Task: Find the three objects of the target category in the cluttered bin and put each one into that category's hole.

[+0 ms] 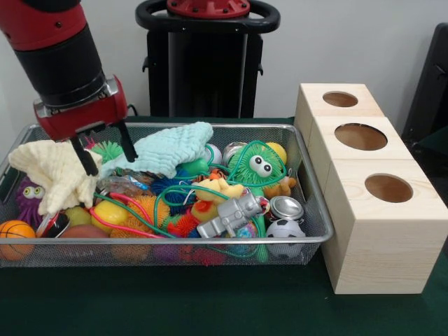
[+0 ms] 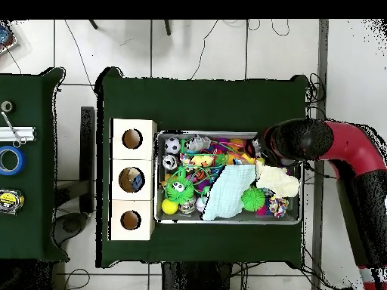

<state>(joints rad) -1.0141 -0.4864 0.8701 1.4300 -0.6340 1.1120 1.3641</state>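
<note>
The wire-mesh bin [image 1: 175, 241] is full of toys. My gripper [image 1: 112, 165] hangs over its left part, fingers [image 1: 87, 159] spread and empty, high in front of a green spiky ball [image 1: 108, 149]. A pale yellow cloth [image 1: 52, 175] lies just left of it and a mint cloth [image 1: 168, 150] just right. In the overhead view the arm's wrist [image 2: 291, 141] covers the gripper over the bin's [image 2: 156, 178] right end, beside the yellow cloth [image 2: 276, 181] and mint cloth [image 2: 230, 189]. Three wooden boxes with round holes [image 1: 360, 136] stand against the bin.
In the bin lie a green fuzzy toy with eyes [image 1: 260, 165], a grey toy [image 1: 231, 213], a tin can [image 1: 285, 207], a soccer ball [image 1: 283, 231], a basketball [image 1: 15, 234] and a purple fuzzy toy [image 1: 28, 196]. Something blue shows inside the middle hole [image 2: 136, 180]. Tape rolls [image 2: 10, 160] lie on a side table.
</note>
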